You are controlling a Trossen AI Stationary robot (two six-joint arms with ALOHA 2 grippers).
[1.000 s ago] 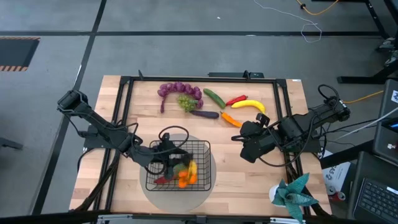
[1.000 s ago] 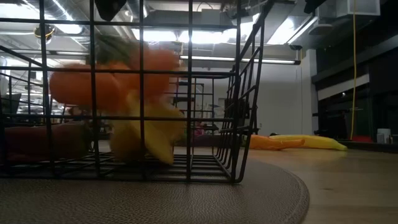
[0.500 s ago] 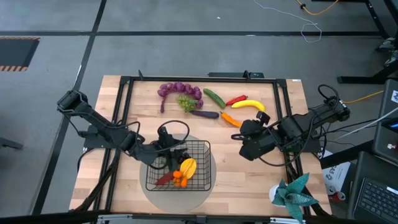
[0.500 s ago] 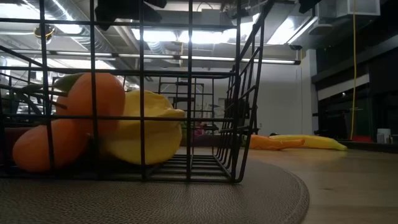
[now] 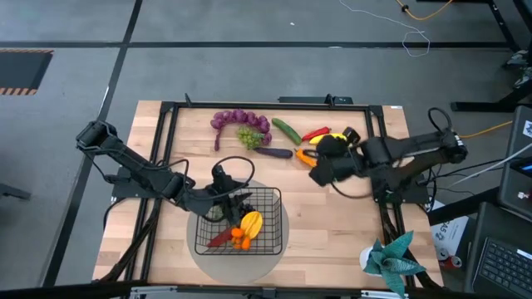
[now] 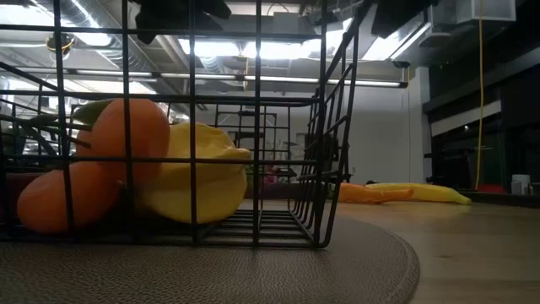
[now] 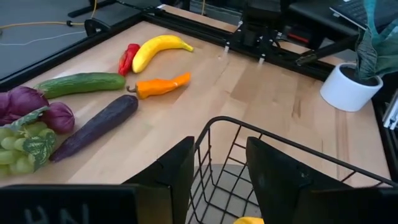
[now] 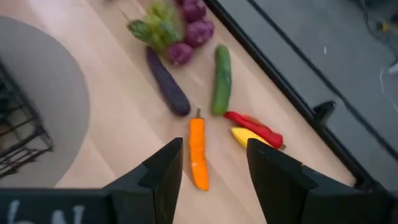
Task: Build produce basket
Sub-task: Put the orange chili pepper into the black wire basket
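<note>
Black wire basket, high view: your rectangular black wire-mesh basket sits on the round grey mat, so loading stays central on the wooden worktop.
Left hand, high view: your left hand hangs over the basket's far rim, probably clear of the load.
Right hand, high view: your right hand hovers above the loose row, just over the orange chili pepper.
Low view: through the mesh you see an orange fruit leaning on a yellow piece.
Left wrist view: fingers stand apart and empty, straddling the rim.
Right wrist view: fingers are parted with nothing held; below lie the orange chili pepper, red chili, green cucumber and purple eggplant, lined up for picking.
</note>
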